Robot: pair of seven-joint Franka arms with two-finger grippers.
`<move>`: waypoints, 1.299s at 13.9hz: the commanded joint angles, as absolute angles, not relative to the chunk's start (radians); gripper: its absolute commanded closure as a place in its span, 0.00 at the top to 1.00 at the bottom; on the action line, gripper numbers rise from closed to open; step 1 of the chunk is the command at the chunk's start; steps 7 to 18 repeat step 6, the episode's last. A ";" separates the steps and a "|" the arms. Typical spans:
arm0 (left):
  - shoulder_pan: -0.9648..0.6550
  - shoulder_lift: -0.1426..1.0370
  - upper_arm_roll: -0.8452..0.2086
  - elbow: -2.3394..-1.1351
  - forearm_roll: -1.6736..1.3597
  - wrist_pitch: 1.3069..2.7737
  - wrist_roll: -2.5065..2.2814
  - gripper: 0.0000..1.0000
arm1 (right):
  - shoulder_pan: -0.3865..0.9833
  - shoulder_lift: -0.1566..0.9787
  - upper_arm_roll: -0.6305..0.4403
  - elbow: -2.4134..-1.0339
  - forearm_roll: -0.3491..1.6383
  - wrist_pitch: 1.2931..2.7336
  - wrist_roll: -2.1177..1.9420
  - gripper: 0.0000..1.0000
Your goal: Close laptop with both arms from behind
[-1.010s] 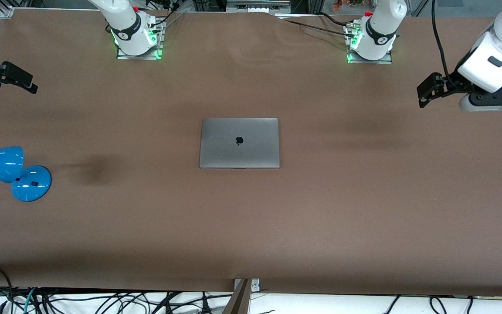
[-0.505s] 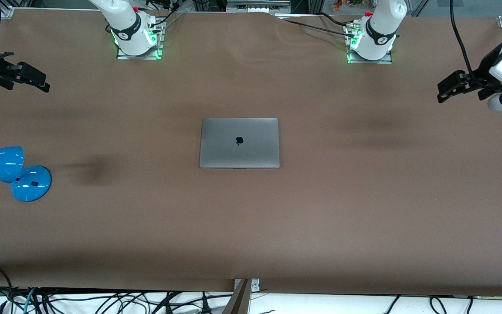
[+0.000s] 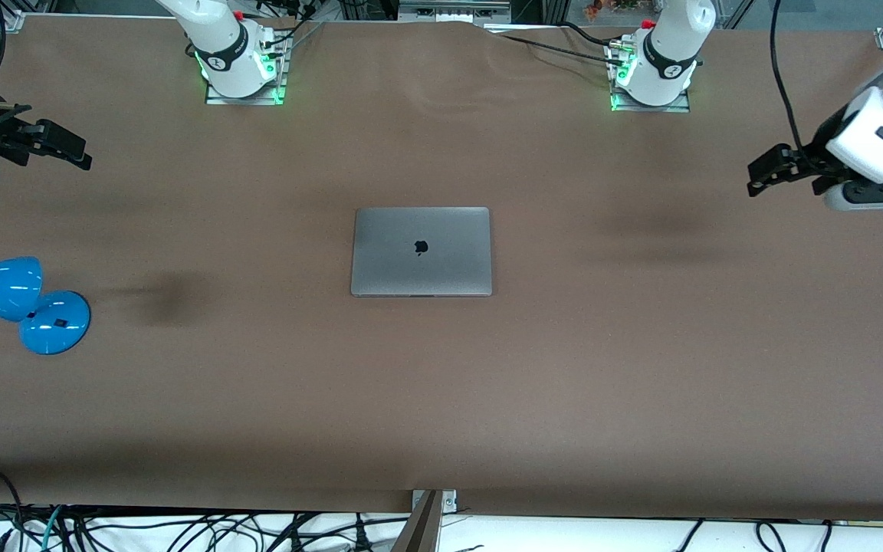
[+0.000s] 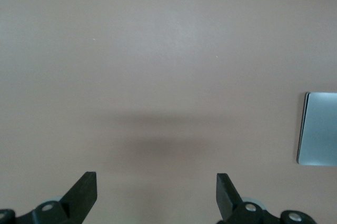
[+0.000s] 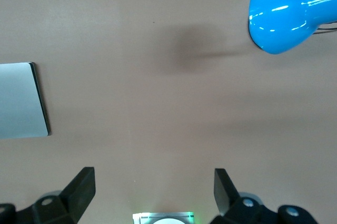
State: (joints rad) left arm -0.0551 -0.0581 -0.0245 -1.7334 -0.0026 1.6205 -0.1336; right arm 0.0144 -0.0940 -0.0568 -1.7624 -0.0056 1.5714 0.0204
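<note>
While both arms hang up in the air at the table ends, the laptop (image 3: 421, 251) lies shut and flat mid-table on the brown matte cover (image 3: 487, 399). Lid: slim grey brushed metal, rounded corners, dark apple logo facing up, thin dark seam along the edge nearest the front cam.

Left gripper (image 3: 768, 170): black, over bare cover toward the left arm's end of the table, well apart from laptop. Left wrist view shows its fingers (image 4: 84, 190) spread wide, nothing between, touching nothing; laptop edge (image 4: 318, 128) visible at frame margin.

Right gripper (image 3: 62, 149): black, over bare cover toward the right arm's end, well apart from laptop. Right wrist view: fingers (image 5: 81, 187) spread wide, empty; laptop corner (image 5: 21, 100) in sight.

Blue desk lamp (image 3: 20, 303): glossy plastic, round base + bulbous head, sits toward the right arm's end, nearer the front cam than laptop, well apart from it.
</note>
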 commanded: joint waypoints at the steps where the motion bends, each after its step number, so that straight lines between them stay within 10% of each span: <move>1: -0.044 -0.101 -0.044 -1.782 -0.003 1.640 -0.129 1.00 | -0.002 -0.086 -0.043 -1.743 -0.017 1.569 0.014 1.00; 18: -0.066 -0.095 -0.018 -1.770 -0.002 1.632 -0.117 1.00 | -0.002 -0.086 -0.044 -1.743 -0.017 1.569 0.015 1.00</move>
